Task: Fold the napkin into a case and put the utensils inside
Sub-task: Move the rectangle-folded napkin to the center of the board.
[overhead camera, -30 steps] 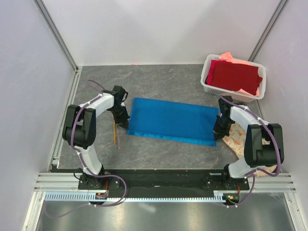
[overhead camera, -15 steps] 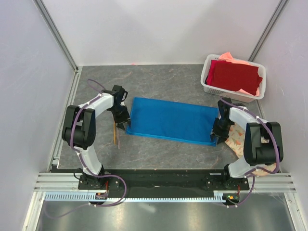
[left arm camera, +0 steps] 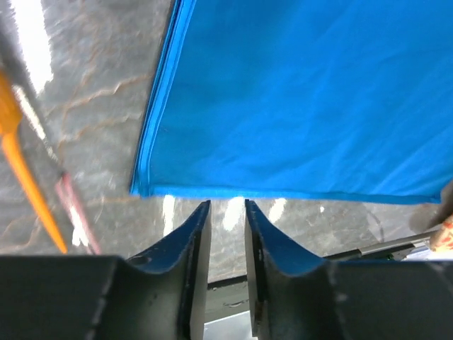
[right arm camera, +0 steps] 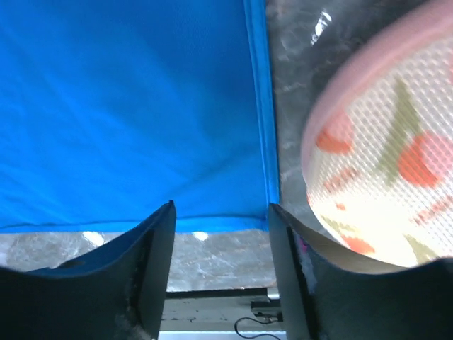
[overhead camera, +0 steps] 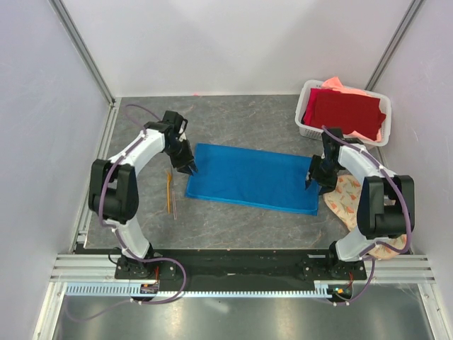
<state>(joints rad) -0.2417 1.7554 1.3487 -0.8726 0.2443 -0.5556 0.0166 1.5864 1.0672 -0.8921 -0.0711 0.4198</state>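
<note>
Hovers with the left gripper [overhead camera: 190, 168] over the left short edge of the blue napkin [overhead camera: 251, 178], jaws parted only narrowly, gripping nothing. Hovers with the right gripper [overhead camera: 312, 181] at the opposite short edge, jaws spread wide and empty. Shows the napkin folded in half, flat on the table [overhead camera: 233, 120], stretched between the two grippers. Shows the orange-brown utensils [overhead camera: 170, 193] on the table just outboard of the left gripper, clear of the cloth. Shows a round floral mat [overhead camera: 350, 202] just outboard of the right gripper, a strip of table between it and the napkin. Beyond the right gripper, shows a white basket [overhead camera: 306, 127] holding a dark red cloth [overhead camera: 347, 112] over a salmon-pink cloth [overhead camera: 336, 83].
</note>
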